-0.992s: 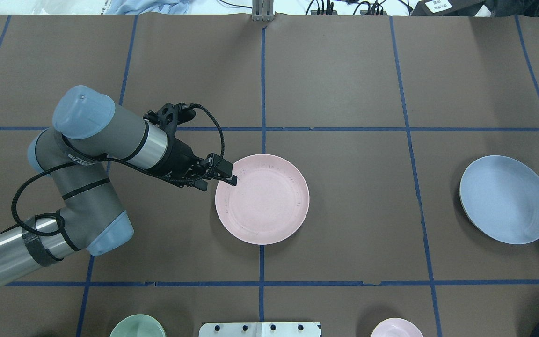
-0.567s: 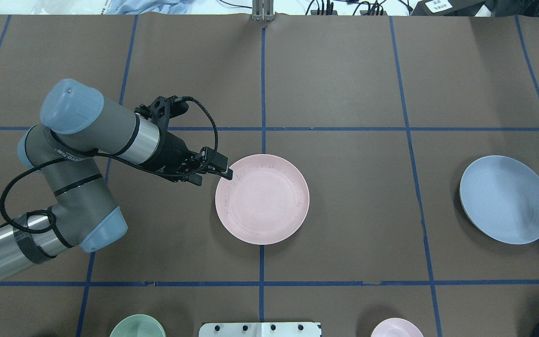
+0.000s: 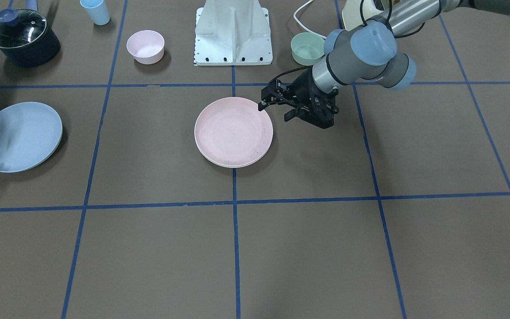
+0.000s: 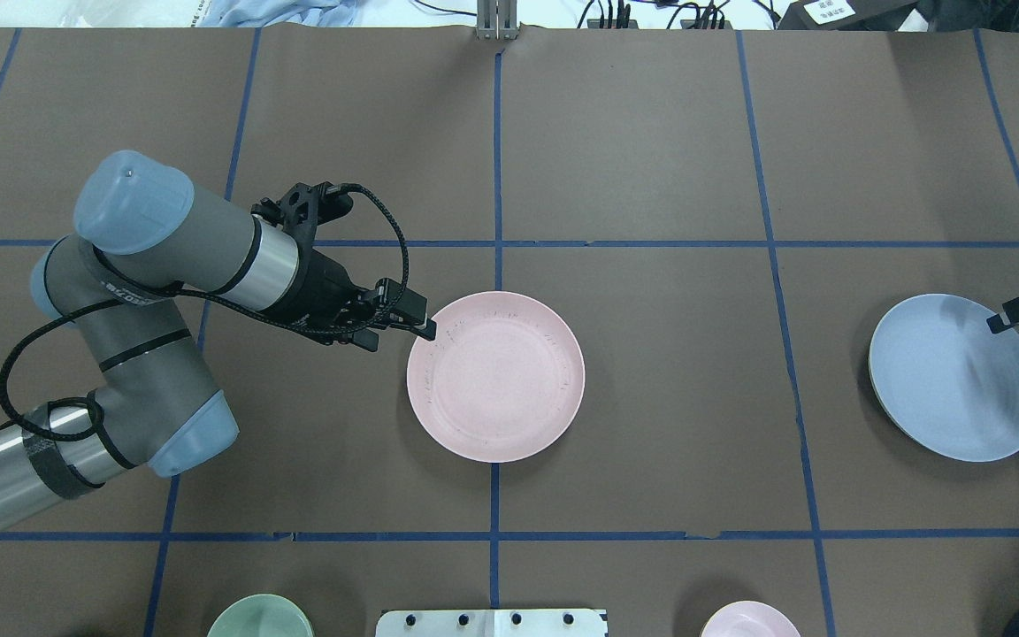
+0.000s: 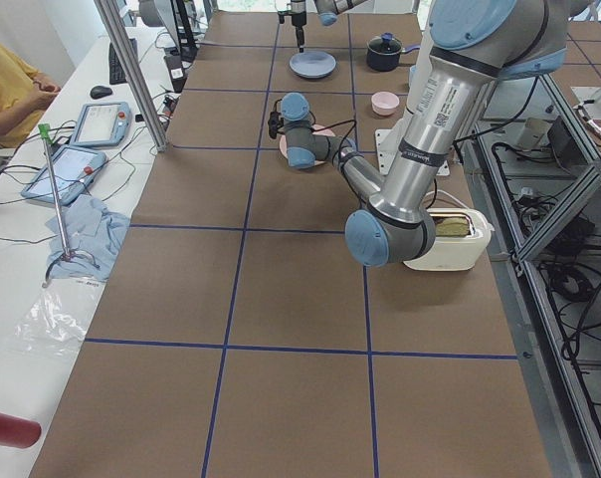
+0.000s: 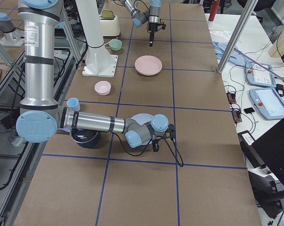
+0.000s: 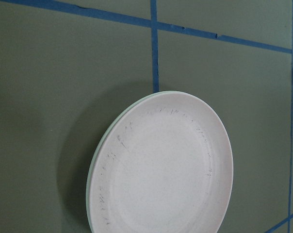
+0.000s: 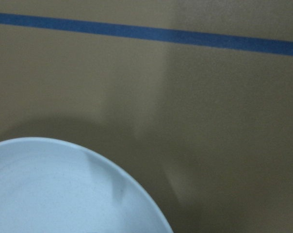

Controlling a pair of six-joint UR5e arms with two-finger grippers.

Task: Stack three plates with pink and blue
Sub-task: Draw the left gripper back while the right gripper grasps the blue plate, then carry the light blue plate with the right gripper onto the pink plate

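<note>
left gripper [image 3: 274, 111] at rim of pink plate [image 3: 233, 132]

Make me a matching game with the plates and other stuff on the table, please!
Things:
1. pink plate
2. blue plate
3. mint-green bowl
4. dark pot

Where or how:
A. has a glass lid on it
B. lies on top of the cream-white plate
C. lies by itself, far over on the robot's right side
D. stands next to the white base, on the robot's left side

Right pairs: 1-B, 2-C, 3-D, 4-A
</note>
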